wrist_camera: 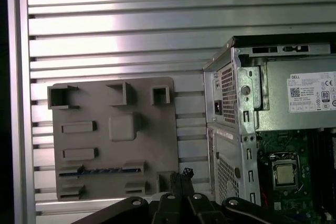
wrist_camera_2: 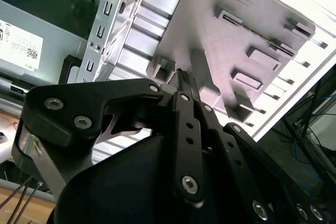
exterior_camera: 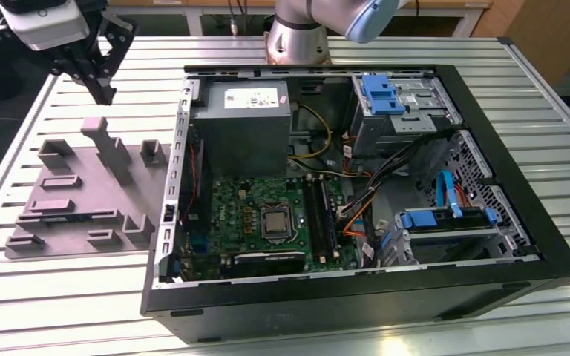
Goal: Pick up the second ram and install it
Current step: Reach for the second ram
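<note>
In the second wrist view, the black linkages of the gripper (wrist_camera_2: 184, 77) sit closest to the lens. Its fingers are drawn together at the tips with nothing between them, clenched on air. It hangs well above the grey tray (wrist_camera: 157, 129), seemingly toward the edge beside the open computer case (exterior_camera: 364, 297). The second ram (wrist_camera: 100, 171) stands on edge in a slot of that tray, below the gripper and off to the side away from the case, clear of the fingertips and untouched. Its long axis runs across the tray toward the case, so I judge that an end, not a flat face, is turned roughly toward the gripper. In the first wrist view the finger links spread along that same line.
</note>
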`<state>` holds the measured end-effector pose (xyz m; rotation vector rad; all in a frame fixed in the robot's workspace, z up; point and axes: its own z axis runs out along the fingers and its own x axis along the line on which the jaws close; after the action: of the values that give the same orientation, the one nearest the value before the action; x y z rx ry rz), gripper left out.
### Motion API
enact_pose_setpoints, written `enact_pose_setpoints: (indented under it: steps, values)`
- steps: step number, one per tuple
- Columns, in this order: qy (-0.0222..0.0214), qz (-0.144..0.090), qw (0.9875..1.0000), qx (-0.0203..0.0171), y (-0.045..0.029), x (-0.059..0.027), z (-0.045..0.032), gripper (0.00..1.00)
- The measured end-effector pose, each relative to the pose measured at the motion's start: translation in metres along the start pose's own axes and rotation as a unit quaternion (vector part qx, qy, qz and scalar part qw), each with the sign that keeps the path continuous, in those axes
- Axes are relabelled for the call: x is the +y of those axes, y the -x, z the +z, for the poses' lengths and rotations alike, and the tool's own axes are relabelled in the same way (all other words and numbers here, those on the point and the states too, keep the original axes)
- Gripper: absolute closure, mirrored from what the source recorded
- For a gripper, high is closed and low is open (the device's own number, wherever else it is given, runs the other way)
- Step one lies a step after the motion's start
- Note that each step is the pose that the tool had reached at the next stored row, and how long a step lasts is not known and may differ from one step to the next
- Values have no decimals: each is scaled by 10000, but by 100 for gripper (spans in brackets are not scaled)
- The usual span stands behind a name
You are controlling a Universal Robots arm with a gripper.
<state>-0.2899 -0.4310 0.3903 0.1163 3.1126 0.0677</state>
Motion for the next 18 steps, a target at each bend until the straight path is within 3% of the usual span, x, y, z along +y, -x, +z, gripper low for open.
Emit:
enact_pose_setpoints:
  steps: [10,18]
  values:
    - [0,-1,10000,0,-95,-63,2,89]
    - [0,0,10000,0,-260,-81,-1,89]
